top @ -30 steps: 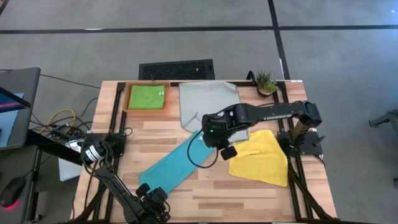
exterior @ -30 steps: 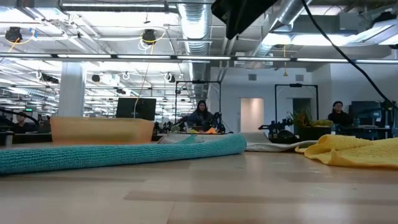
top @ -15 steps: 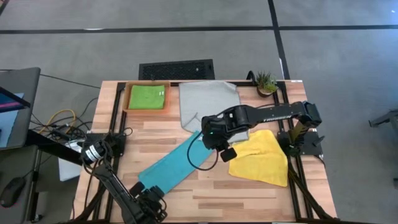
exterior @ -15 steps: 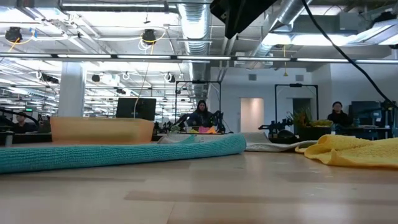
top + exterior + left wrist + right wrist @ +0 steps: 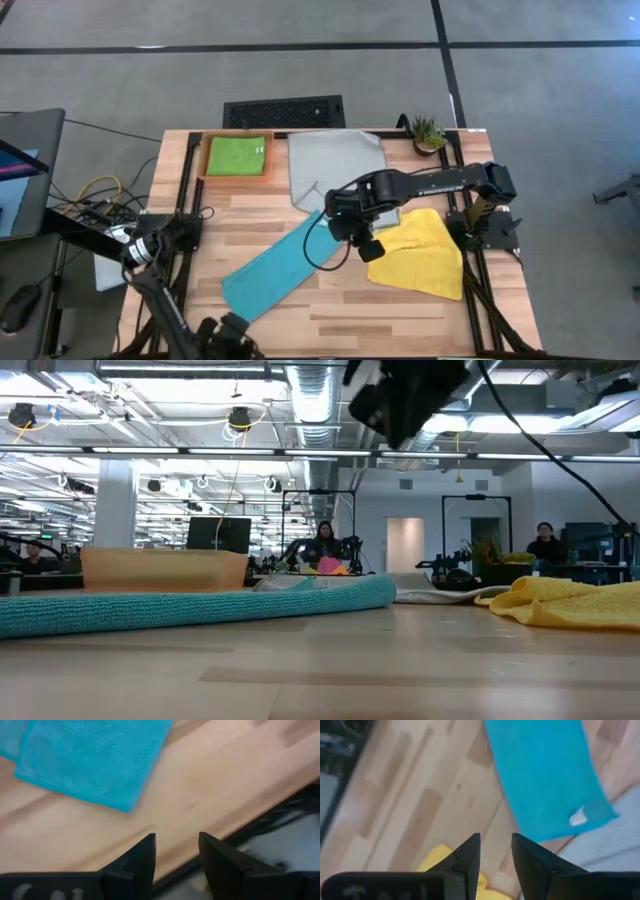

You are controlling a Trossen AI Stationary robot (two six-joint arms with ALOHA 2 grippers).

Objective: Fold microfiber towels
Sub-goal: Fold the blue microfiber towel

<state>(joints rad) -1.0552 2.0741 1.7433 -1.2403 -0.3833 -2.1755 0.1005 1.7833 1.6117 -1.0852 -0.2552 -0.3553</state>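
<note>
The sky blue towel (image 5: 275,268) lies on the table as a long folded strip, slanting from near left to the middle; it also shows in the left wrist view (image 5: 90,760) and the right wrist view (image 5: 545,780). The pale grey towel (image 5: 335,168) lies spread at the far middle. The yellow towel (image 5: 420,255) lies crumpled at the right. The lime green towel (image 5: 237,157) lies folded in the orange tray (image 5: 207,170). My right gripper (image 5: 340,213) hovers open above the blue strip's far end. My left gripper (image 5: 177,851) is open and empty at the near edge.
A small potted plant (image 5: 428,132) stands at the far right corner. Black frame rails run along the table's left (image 5: 180,200) and right (image 5: 465,240) sides. Bare wood (image 5: 340,310) lies near the front edge. People sit in the room beyond the table (image 5: 322,543).
My left gripper has drawn back from the blue strip's near end toward the table's near left edge, and the strip's near end now lies uncovered on the table. My right gripper has shifted a little above the strip's far end. The towels have stayed where they were.
</note>
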